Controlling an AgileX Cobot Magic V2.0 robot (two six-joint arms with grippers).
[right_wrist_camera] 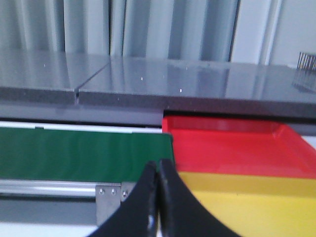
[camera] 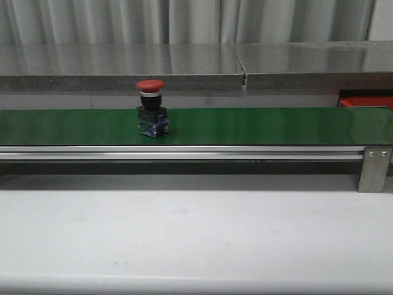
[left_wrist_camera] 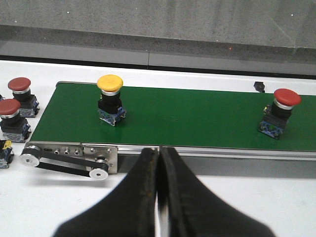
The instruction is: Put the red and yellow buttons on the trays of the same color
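Left gripper (left_wrist_camera: 158,163) and right gripper (right_wrist_camera: 158,177) both pinched together, empty. Red button (camera: 151,110) upright on the green belt (camera: 258,126); red tray (right_wrist_camera: 237,148) just past its right end.

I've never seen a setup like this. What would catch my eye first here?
Probably the long green belt running across the table, with a red button standing upright on it and a yellow button further along. Next, the bright red tray and yellow tray side by side at the belt's end.
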